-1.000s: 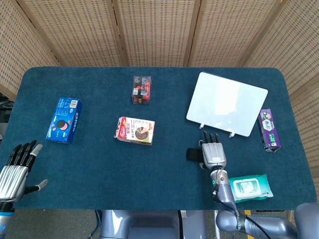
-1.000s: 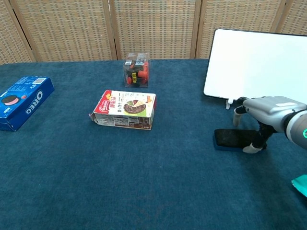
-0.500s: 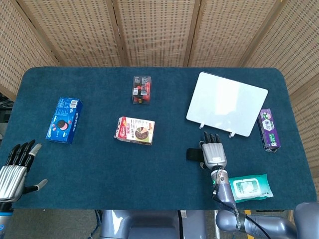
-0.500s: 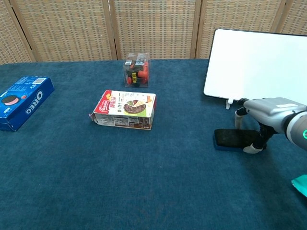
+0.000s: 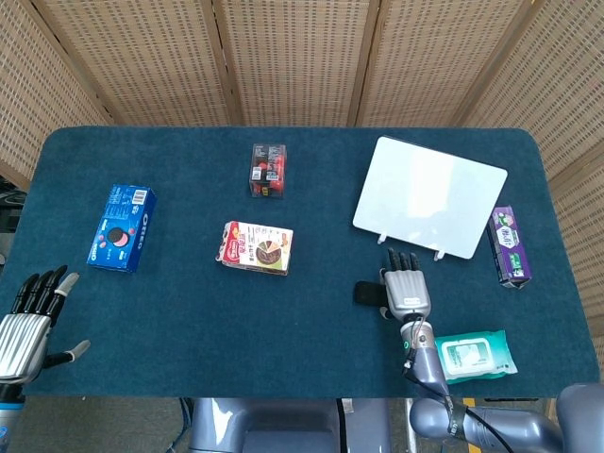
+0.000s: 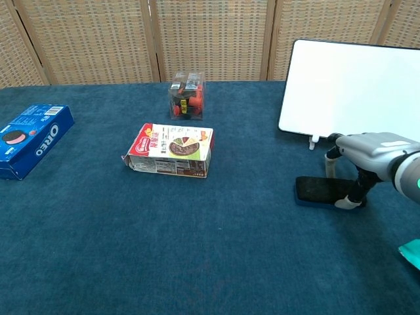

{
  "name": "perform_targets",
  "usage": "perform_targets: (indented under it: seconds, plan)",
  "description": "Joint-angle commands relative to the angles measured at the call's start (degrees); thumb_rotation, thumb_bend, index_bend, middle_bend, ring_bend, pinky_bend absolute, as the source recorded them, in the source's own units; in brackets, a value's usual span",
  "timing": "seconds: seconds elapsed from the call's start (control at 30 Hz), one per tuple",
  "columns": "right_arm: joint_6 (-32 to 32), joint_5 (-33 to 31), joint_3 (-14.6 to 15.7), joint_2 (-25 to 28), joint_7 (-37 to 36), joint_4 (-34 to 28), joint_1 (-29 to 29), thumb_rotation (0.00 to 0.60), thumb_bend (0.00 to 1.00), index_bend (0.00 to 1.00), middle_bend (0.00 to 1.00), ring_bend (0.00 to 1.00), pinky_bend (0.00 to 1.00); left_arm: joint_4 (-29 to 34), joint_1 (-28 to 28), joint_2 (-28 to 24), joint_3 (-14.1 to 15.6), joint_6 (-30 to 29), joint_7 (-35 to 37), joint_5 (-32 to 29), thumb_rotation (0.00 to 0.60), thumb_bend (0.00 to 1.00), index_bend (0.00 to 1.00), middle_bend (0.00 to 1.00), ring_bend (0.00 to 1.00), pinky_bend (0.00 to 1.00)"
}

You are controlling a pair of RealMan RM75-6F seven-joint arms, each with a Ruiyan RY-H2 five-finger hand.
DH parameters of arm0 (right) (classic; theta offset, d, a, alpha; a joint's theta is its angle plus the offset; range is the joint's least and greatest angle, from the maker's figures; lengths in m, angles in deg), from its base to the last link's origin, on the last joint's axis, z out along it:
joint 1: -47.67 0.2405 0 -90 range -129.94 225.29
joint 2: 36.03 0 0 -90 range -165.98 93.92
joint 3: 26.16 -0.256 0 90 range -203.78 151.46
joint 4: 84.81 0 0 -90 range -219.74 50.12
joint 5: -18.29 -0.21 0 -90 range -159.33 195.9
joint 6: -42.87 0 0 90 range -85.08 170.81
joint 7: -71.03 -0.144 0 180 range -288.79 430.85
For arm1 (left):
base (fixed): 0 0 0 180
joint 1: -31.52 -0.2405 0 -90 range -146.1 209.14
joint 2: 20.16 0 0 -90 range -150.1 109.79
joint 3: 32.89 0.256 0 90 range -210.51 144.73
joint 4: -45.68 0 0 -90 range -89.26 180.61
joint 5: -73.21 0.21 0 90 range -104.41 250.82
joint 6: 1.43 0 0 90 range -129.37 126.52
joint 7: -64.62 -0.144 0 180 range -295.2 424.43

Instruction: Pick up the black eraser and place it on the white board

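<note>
The right robot hand [image 5: 406,286] is reaching down over the black eraser [image 6: 321,190], which is lying flat on the blue tabletop [image 5: 189,311] just short of the white board [image 5: 429,195]. From the chest view, a fingertip [image 6: 346,203] is pressing against the near long edge of the eraser while another finger is coming down behind its far edge, so the robot hand is bracketing the right end of the eraser; I cannot tell whether it is actually squeezing it yet, and the eraser is sitting on the cloth, not lifted. The white board is standing just beyond the robot hand's fingertips, a little further from the robot and slightly to its right, its near edge close to the hand but apart from the eraser. Just behind the right robot hand, nearer the robot, a green pack of wipes [image 5: 474,355] is lying, and off to the far right a purple packet [image 5: 510,246] is resting beside the board. Well away on the other side of the robot hand, a red-and-white snack box [image 5: 258,247] is sitting mid-table, with a small clear box of dark and red items [image 5: 268,170] beyond it and a blue cookie box [image 5: 121,226] farther out. The left robot hand [image 5: 28,324] is hanging at the near corner, released, fingers spread and holding nothing.
</note>
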Motion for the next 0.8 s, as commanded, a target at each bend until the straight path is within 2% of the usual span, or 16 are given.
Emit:
perform_targets:
  seconds: [0.03, 0.6, 0.8]
  plan:
    - [0.1, -0.1, 0.0, 0.0, -0.1, 0.2, -0.1, 0.600, 0.26, 0.43, 0.00, 0.00, 0.00, 0.0, 0.0, 0.0, 0.0, 0.0, 0.0, 0.0, 0.600, 0.00, 0.00, 0.00, 0.00, 0.00]
    - [-0.2, 0.9, 0.3, 0.0, -1.1, 0.9, -0.5, 0.600, 0.26, 0.50, 0.00, 0.00, 0.00, 0.1, 0.1, 0.1, 0.1, 0.4, -0.4, 0.0, 0.600, 0.00, 0.00, 0.00, 0.00, 0.00]
    - [-2.1, 2.6, -0.1, 0.9, -0.6, -0.9, -0.5, 0.600, 0.26, 0.51, 0.00, 0.00, 0.00, 0.1, 0.1, 0.1, 0.1, 0.2, -0.3, 0.0, 0.600, 0.00, 0.00, 0.00, 0.00, 0.00]
